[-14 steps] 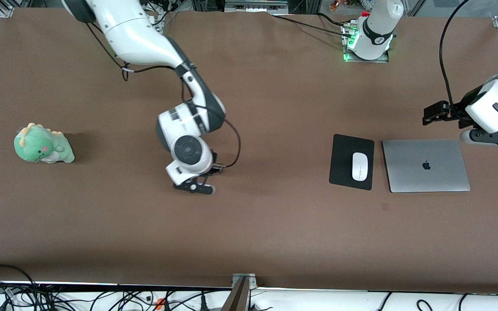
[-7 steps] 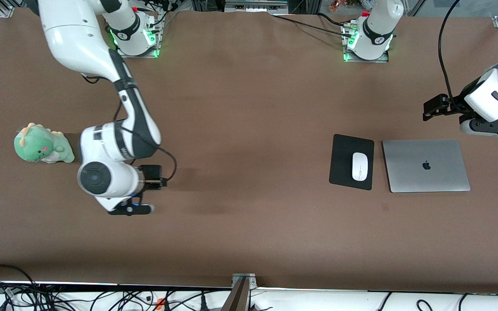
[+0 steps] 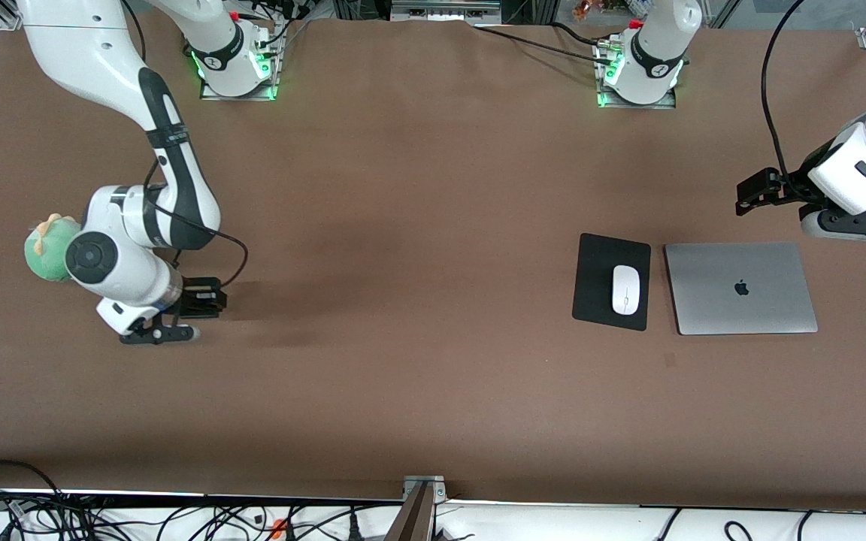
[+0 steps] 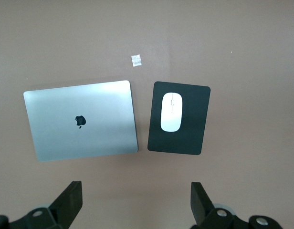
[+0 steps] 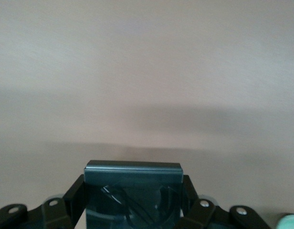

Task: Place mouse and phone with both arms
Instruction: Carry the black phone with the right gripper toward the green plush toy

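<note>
Right wrist view shows the right hand (image 5: 132,202) closed on the phone (image 5: 133,191), over bare surface (image 3: 418,315) beside a green plush toy (image 3: 42,248). Below the left hand (image 4: 135,202), whose fingers (image 4: 70,200) are spread wide and empty, the mouse (image 4: 171,112) sits on a black pad (image 4: 197,121) next to a grey laptop (image 4: 80,119).

Broad brown matte table (image 3: 433,225) carrying few items. Flat black rectangular mat (image 3: 595,282) and closed grey metal laptop (image 3: 740,288) lying side by side toward left arm's end, apart. Green plush dinosaur toy (image 3: 43,252) sitting toward right arm's end. Small pale scrap (image 4: 136,60) lying near laptop.
</note>
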